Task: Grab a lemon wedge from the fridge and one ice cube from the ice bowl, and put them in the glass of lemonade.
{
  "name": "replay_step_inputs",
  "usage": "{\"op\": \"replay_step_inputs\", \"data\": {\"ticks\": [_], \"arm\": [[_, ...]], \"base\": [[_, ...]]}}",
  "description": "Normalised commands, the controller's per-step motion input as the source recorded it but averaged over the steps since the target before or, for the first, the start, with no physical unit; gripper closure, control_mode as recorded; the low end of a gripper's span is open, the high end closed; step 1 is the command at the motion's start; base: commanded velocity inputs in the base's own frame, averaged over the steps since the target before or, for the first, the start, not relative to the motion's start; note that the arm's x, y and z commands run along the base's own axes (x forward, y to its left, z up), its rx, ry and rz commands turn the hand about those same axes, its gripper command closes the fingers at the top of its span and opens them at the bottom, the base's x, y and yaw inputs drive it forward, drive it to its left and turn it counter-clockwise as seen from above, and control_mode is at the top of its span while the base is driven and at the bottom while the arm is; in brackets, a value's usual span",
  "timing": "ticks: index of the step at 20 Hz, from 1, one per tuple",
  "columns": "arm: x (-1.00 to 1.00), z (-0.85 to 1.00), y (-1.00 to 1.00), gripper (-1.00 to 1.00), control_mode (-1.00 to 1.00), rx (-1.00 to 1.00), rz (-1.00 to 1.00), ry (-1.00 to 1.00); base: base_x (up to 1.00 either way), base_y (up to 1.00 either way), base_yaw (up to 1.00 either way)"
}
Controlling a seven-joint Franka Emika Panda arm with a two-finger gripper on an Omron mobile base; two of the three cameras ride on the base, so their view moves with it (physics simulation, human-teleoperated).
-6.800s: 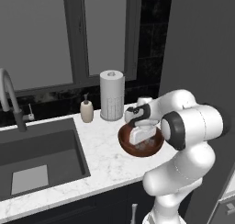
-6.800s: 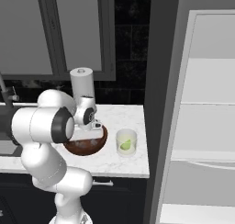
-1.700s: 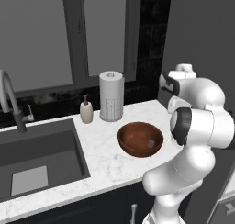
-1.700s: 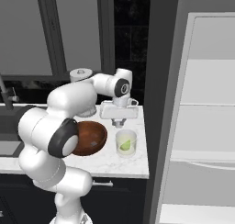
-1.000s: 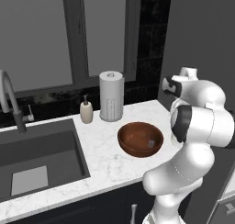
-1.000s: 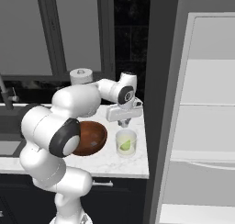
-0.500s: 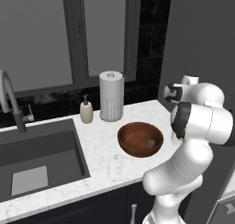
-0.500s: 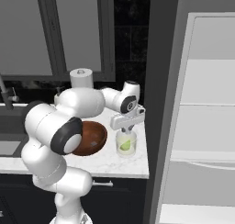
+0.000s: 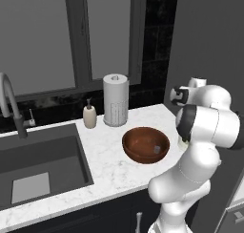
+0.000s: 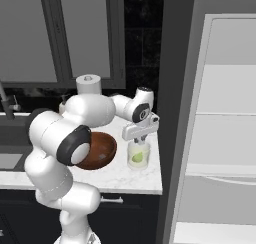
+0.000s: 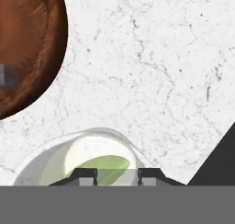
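One glass of lemonade (image 10: 138, 155) directly under tool (image 10: 140, 136).

Left base view: behind arm, left side; looks fwd/down over sink (image 9: 40, 172), marble counter (image 9: 107, 155), ice bowl (image 9: 145, 144).
Right base view: behind arm, right side; faces fwd/down; takes in fridge (image 10: 220, 118), glass of lemonade (image 10: 138, 154).
Hand view: v. close, straight down on glass rim, counter, bowl edge.
Shared: counter, ice bowl in all three; glass in right base + hand views.
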Motion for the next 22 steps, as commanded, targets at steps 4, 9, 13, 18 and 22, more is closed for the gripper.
{"op": "replay_step_inputs", "data": {"ticks": [4,9,13,18,22], "arm": [[-0.29,0.04,0.00,1.00,-1.00,0.02,0.01,-0.10],[-0.20,0.00,0.03,1.00,-1.00,0.01,0.03,-0.08],[-0.01,-0.01,0.24,1.00,-1.00,0.00,0.03,-0.04],[0.00,-0.02,0.08,-1.00,-1.00,0.00,0.01,0.00],[0.00,0.00,0.00,-1.00,-1.00,0.00,0.00,0.00]], "base": [[0.00,0.00,0.00],[0.00,0.00,0.00],[0.00,0.00,0.00],[0.00,0.00,0.00],[0.00,0.00,0.00]]}}
